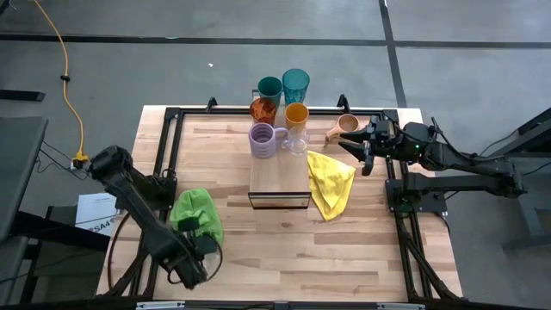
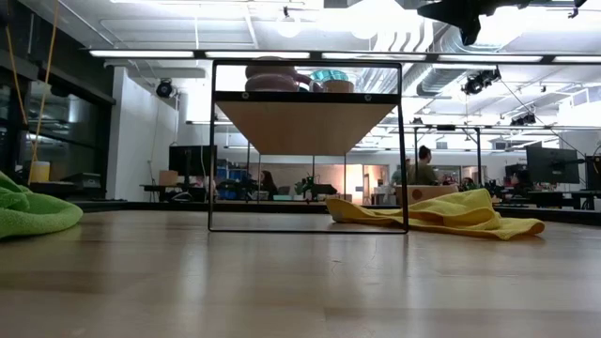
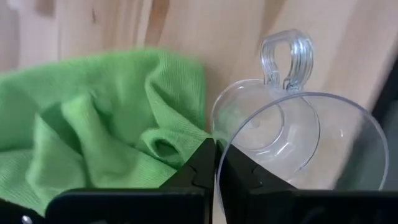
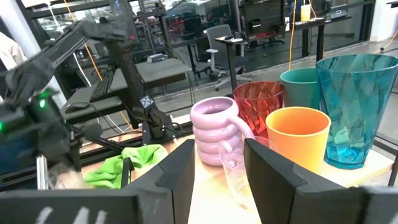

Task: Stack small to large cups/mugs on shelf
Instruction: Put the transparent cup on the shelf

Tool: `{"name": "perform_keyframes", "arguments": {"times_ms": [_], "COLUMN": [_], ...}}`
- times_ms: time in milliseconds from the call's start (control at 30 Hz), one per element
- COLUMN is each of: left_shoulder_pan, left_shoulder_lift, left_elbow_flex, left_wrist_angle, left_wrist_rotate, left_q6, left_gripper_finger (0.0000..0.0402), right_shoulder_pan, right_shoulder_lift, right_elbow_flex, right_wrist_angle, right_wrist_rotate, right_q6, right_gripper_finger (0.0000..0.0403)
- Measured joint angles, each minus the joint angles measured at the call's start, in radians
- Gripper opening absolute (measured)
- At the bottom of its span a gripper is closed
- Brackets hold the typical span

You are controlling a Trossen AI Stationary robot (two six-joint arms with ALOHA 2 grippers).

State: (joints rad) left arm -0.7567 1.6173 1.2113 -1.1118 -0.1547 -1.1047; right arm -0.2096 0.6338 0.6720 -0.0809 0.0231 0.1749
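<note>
The shelf (image 1: 278, 181) stands mid-table; in the low view its plank (image 2: 305, 113) sits on a dark frame. On its far end stand two teal tumblers (image 1: 295, 83), an amber tumbler (image 1: 263, 109), an orange cup (image 1: 296, 114), a lavender mug (image 1: 263, 139) and a clear glass (image 1: 295, 142). A tan mug (image 1: 347, 126) stands on the table right of the shelf. My right gripper (image 1: 363, 153) is open and empty beside the tan mug, facing the cups (image 4: 217, 177). My left gripper (image 1: 203, 244) is near the front left, shut on a clear handled cup (image 3: 292, 143). My left gripper pinches the clear cup's wall at its rim (image 3: 216, 163), one finger (image 3: 249, 180) inside the cup and one (image 3: 196, 171) outside. The cup's base and its handle (image 3: 286, 53) point away from the fingers. Whether the cup rests on the table, I cannot tell.
A green cloth (image 1: 196, 213) lies crumpled right by my left gripper and shows in its wrist view (image 3: 93, 124). A yellow cloth (image 1: 331, 182) lies on the table against the shelf's right side. Dark frame rails (image 1: 172, 155) run along the table's left, right and far edges.
</note>
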Motion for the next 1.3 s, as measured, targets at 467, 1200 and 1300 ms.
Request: {"name": "perform_keyframes", "arguments": {"times_ms": [467,1200,1300], "left_shoulder_pan": [0.421,0.772,0.813], "left_shoulder_lift": [-0.492,-0.539,-0.539], "left_elbow_flex": [0.000,-0.493,-0.466], "left_wrist_angle": [0.309,1.580,1.582], "left_wrist_rotate": [-0.102,-0.031,0.020], "left_q6": [0.304,0.632,0.655], "left_gripper_finger": [0.0000,0.0000,0.0000], "right_shoulder_pan": [0.000,0.001,0.001], "right_shoulder_lift": [0.000,0.001,0.006], "right_elbow_flex": [0.000,0.000,0.000], "right_wrist_angle": [-0.043,0.029,0.109], "right_wrist_rotate": [0.000,-0.134,-0.208], "right_q6": [0.001,0.057,0.088], "right_gripper_finger": [0.0131,0.0131,0.0131]}}
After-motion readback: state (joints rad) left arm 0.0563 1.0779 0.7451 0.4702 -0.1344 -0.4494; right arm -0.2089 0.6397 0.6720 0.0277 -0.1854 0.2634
